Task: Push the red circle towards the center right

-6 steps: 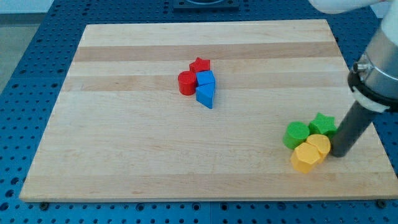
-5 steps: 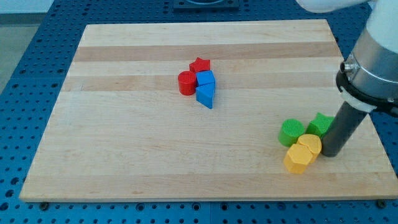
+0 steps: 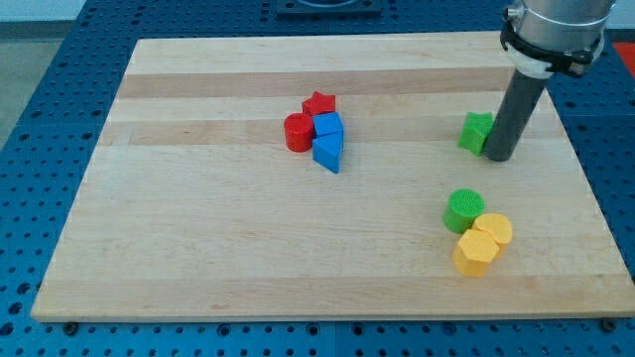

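The red circle (image 3: 298, 132) sits a little above the middle of the frame, at the left edge of a tight cluster — a red star (image 3: 319, 103) touching it above, a blue block (image 3: 328, 126) and a blue wedge (image 3: 328, 150) pressed against its right. Those blue pieces block a straight push rightward, so they would likely travel with it. Lower right, a green cylinder (image 3: 463, 210) and two yellow blocks (image 3: 483, 242) huddle together. At centre right, my tip (image 3: 497, 156) — a bare rod, holding nothing — touches a green star (image 3: 476, 131), well apart from the red circle.
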Controlling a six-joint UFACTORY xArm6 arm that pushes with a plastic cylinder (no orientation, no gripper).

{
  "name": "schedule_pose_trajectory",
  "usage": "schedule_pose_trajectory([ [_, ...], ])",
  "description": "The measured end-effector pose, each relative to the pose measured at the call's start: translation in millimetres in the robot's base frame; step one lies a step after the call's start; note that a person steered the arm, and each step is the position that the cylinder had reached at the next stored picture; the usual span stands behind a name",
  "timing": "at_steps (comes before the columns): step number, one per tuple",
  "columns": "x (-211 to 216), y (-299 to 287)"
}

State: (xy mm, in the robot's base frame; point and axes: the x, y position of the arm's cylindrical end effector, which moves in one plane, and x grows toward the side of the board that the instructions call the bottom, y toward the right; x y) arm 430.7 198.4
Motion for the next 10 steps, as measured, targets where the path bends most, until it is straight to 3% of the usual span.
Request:
schedule_pose_trajectory([
  [3,-2,-66],
  [4,-20,-72],
  [7,-37,-34],
  [8,-34,-68],
  [10,25,-130],
])
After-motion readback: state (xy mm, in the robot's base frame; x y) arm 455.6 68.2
